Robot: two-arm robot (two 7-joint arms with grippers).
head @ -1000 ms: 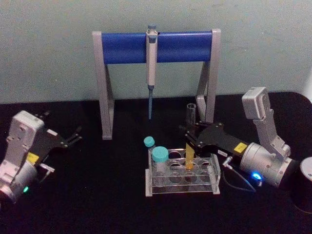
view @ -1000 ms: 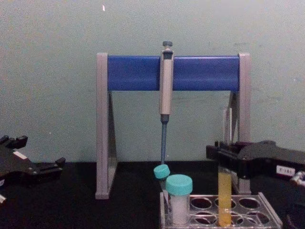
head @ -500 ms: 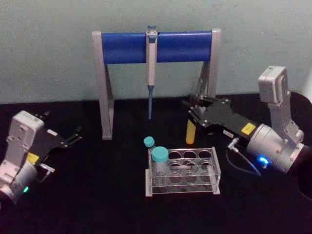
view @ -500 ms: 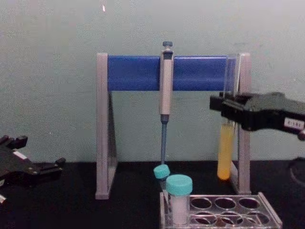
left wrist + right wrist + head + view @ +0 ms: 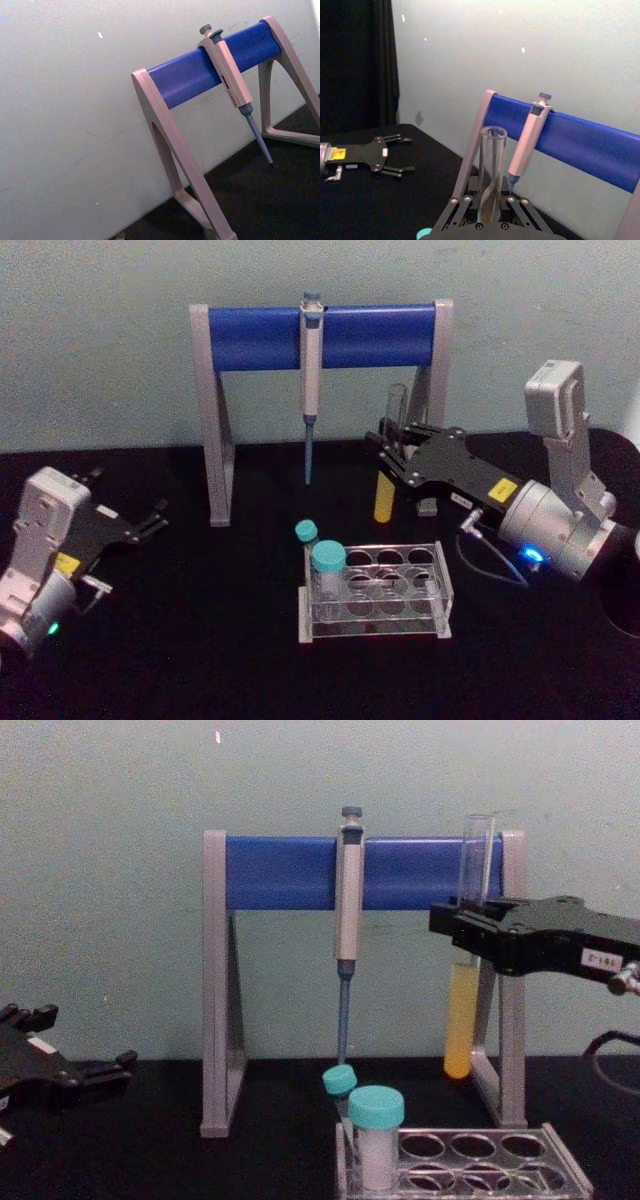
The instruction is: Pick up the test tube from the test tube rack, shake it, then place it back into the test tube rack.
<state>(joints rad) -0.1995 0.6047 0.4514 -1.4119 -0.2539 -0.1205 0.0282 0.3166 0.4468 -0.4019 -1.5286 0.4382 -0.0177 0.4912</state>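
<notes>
My right gripper [image 5: 388, 458] is shut on the test tube [image 5: 386, 480], a slim clear glass tube with yellow liquid in its lower part. It holds the tube upright in the air, above the test tube rack [image 5: 440, 592]. In the chest view the test tube [image 5: 461, 1020] hangs in front of the stand's right leg, gripped at mid-height by the right gripper [image 5: 466, 932], well clear of the test tube rack [image 5: 565, 1175]. The right wrist view looks at the side of the test tube [image 5: 491, 160] from just behind the jaws. My left gripper [image 5: 152, 520] rests open at the far left.
A grey-and-blue pipette stand [image 5: 215, 420] stands at the back with a pipette [image 5: 311, 370] hanging from its bar. Two teal-capped tubes [image 5: 327, 565] stand in the rack's left end. A dark round object [image 5: 622, 612] sits at the right edge.
My right gripper lifted the test tube out of the rack, almost straight up. Since half a second ago it has shifted slightly left and higher. The left arm stayed still.
</notes>
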